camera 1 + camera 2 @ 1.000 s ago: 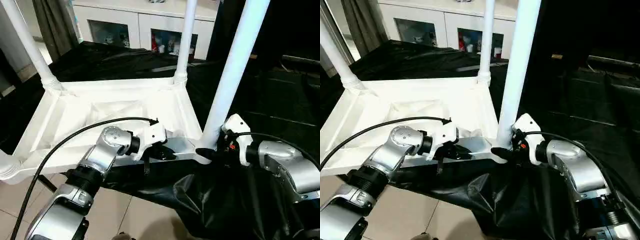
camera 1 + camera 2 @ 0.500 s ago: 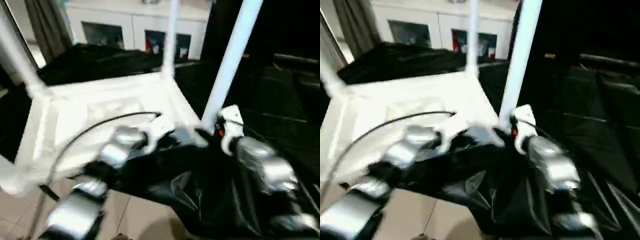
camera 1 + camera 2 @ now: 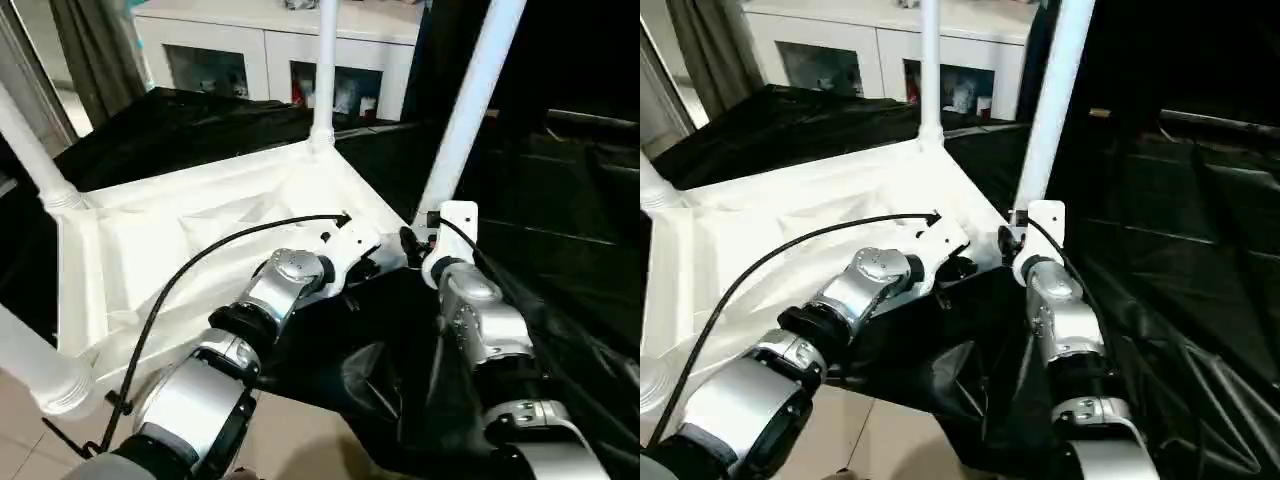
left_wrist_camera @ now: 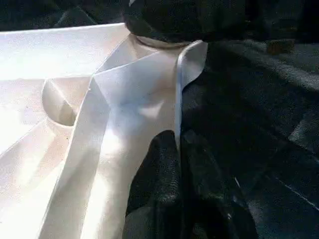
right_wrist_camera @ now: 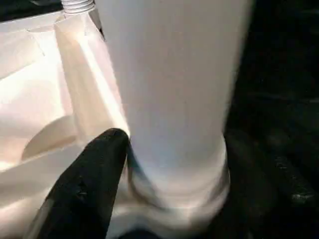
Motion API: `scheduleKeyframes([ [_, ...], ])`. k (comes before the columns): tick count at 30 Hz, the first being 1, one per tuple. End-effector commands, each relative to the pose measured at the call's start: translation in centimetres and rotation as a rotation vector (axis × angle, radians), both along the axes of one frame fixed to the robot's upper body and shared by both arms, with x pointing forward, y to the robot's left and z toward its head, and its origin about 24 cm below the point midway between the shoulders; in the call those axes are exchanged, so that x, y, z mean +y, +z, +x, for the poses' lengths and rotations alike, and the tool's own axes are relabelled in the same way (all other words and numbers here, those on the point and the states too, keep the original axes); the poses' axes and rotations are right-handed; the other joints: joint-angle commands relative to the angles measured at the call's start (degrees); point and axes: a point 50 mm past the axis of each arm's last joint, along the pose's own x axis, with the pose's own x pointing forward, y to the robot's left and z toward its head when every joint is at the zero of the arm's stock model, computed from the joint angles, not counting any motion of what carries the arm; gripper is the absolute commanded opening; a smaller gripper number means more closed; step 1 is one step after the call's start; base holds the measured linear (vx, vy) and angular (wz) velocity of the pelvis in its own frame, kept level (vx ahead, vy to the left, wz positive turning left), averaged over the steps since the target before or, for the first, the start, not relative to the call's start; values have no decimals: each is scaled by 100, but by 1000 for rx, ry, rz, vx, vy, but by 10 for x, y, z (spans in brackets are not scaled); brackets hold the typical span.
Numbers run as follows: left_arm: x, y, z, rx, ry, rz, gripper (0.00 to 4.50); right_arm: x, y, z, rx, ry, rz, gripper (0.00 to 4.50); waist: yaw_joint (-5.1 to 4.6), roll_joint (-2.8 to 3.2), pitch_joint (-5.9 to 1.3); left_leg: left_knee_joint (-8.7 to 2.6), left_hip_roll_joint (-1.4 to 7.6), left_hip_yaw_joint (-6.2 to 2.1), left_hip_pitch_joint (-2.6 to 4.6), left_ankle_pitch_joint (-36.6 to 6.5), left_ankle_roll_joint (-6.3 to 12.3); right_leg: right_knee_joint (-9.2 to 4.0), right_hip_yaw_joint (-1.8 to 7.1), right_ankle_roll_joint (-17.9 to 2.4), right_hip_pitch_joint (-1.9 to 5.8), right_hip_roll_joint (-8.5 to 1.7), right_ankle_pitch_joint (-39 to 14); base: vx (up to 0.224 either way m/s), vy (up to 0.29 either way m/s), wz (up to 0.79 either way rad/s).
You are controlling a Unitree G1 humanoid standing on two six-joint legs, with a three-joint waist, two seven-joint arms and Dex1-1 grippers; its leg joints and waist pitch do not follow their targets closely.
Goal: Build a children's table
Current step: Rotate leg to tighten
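The upside-down white tabletop [image 3: 200, 240] lies on the black-covered desk [image 3: 560, 250], legs up – light, stiff, slippery plastic, best held low by a leg [image 5: 169, 89], where the right gripper [image 5: 164, 174] fingers straddle it – while the left gripper [image 4: 174, 164] fingers pinch the rim.

Head cameras look down; wrist cameras sit close at tabletop [image 3: 200, 230] rim.

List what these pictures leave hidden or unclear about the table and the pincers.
- Leg tops: cut off by the upper or left edge in both eye views.
- Right pincer: the wrist view shows one finger beside the near leg's base; the other is lost in the dark.
- Tabletop near rim: partly covered by the left arm.
- Near leg's seating in its socket: unclear, hidden by the pincer.
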Motion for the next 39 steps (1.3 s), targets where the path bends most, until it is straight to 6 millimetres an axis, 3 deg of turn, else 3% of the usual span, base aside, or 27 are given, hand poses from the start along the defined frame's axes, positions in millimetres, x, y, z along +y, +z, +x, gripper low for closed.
scheduleKeyframes([
  [1,-14,26,7,-110,-15,-91,0,18,-5,-4,31,105,42,367,4,-79,-424,-420,31,-4,-6,-1204,299,-442,194,-788,392,-281,-2031,0,0,0],
  [5,-11,28,6,-113,-41,-105,0,6,2,-3,10,146,-22,392,21,-78,-434,-398,49,7,19,-973,378,-391,220,-948,381,-280,-1642,0,0,0],
  [6,-6,29,6,-118,-62,-110,0,-8,5,-6,13,211,-120,404,31,-89,-442,-386,54,12,30,-882,392,-375,225,-1001,392,-276,-1458,0,0,0],
  [9,2,28,5,-115,-101,-110,0,-28,10,-11,23,280,-176,404,81,-97,-456,-358,47,35,14,-762,574,-343,239,-1056,407,-282,-1211,0,0,0],
  [10,9,27,3,-108,-146,-111,0,-41,17,-18,24,369,-186,404,76,-94,-449,-354,48,39,9,-760,585,-346,244,-1076,396,-288,-1217,0,0,0],
  [11,9,27,3,-108,-146,-111,0,-41,17,-18,24,369,-186,404,103,-113,-450,-354,59,33,4,-751,645,-345,236,-1077,430,-284,-1189,0,0,0],
  [13,15,26,-1,-95,-205,-119,0,-51,25,-27,15,483,-193,404,109,-121,-435,-353,64,38,2,-789,701,-347,243,-1098,419,-289,-1252,0,0,0],
  [18,28,26,-19,-58,-413,-133,0,-65,38,-46,17,690,-218,404,125,-105,-416,-369,92,38,26,-1006,653,-388,242,-1043,378,-299,-1689,0,0,0],
  [20,31,26,-24,-41,-466,-129,0,-65,40,-48,26,718,-216,404,122,-101,-406,-382,110,31,28,-1073,594,-388,242,-1026,362,-307,-1866,0,0,0],
  [21,31,26,-24,-41,-466,-129,0,-65,40,-48,26,718,-216,404,132,-91,-392,-381,112,49,67,-1196,541,-432,241,-1005,315,-288,-2057,0,0,0],
  [23,33,26,-28,-29,-491,-127,0,-64,38,-53,52,776,-218,404,155,-109,-384,-401,128,34,50,-1210,480,-422,242,-959,333,-301,-2150,0,0,0],
  [26,35,29,-32,-26,-511,-124,0,-59,34,-62,101,869,-216,404,202,-120,-374,-406,132,43,86,-1281,428,-456,256,-871,295,-306,-2305,0,0,0],
  [30,35,32,-34,-26,-523,-123,0,-55,31,-59,100,871,-227,404,180,-113,-378,-416,106,16,28,-1267,361,-458,234,-713,324,-316,-2483,0,0,0],
  [36,35,33,-35,-29,-528,-113,0,-55,33,-57,94,865,-218,404,174,-99,-401,-406,105,15,18,-1127,368,-426,243,-749,330,-298,-2170,0,0,0],
  [39,35,34,-35,-27,-530,-110,0,-54,34,-59,90,871,-207,389,175,-82,-415,-392,110,19,13,-1018,404,-379,251,-913,342,-296,-1796,0,0,0],
])
